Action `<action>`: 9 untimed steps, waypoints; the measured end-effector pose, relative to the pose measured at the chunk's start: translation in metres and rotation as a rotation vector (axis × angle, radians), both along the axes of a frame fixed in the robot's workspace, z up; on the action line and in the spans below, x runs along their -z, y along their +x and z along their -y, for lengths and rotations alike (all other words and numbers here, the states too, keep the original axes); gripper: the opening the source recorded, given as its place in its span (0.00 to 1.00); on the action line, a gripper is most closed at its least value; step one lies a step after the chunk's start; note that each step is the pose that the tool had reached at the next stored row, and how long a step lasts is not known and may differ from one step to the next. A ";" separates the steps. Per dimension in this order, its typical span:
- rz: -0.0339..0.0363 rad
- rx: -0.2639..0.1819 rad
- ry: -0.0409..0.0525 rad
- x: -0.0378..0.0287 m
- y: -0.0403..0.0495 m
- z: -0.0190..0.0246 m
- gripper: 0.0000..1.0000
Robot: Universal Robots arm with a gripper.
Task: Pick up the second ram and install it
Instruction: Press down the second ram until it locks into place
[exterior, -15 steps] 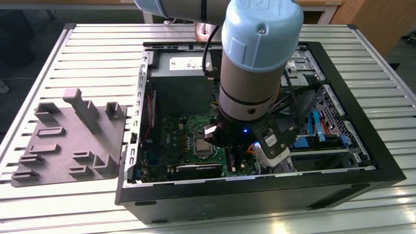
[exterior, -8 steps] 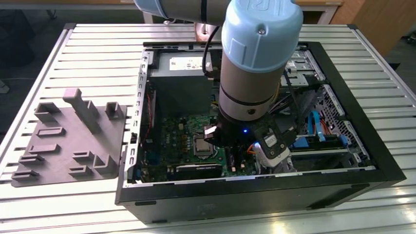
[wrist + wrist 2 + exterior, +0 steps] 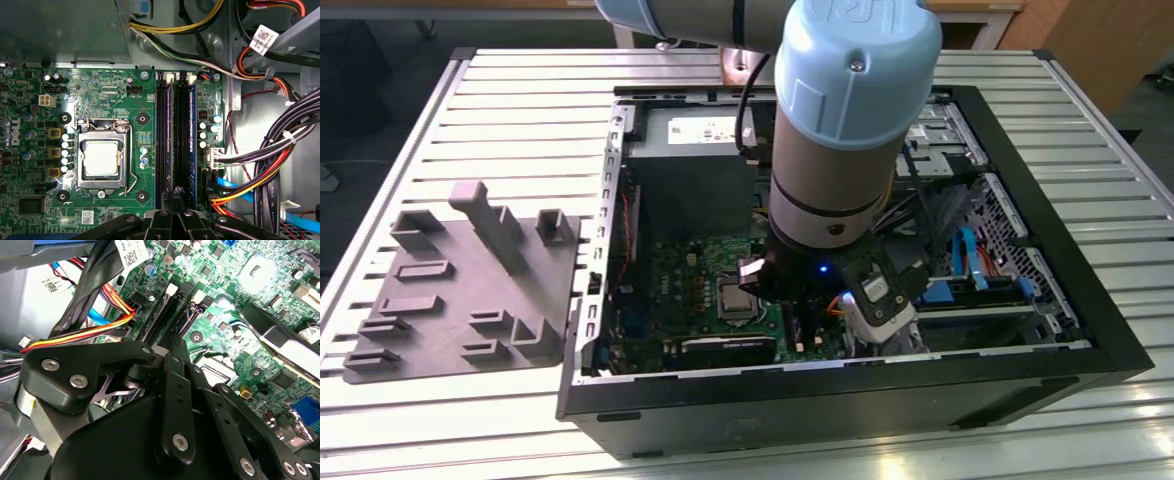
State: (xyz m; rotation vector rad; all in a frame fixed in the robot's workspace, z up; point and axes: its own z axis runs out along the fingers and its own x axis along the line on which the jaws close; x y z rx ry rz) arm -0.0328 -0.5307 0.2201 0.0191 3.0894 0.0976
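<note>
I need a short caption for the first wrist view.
Gripper poised over the memory slots beside the processor socket.

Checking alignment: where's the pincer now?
The pincer hangs over one end of the memory slots, between the CPU socket and the cables, in the first wrist view.

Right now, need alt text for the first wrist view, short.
Looking straight down into an open computer case: a green motherboard with long black memory slots beside a square metal processor socket. The black gripper sits over the near end of the slots. Bundles of coloured cables run alongside the board.
</note>
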 end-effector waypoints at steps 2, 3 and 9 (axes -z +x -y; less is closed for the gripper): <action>0.0000 0.000 0.0000 0.0001 0.0000 0.0000 0.11; 0.0000 0.000 0.0001 0.0001 0.0000 0.0000 0.11; 0.0000 0.000 0.0001 0.0011 0.0000 0.0000 0.11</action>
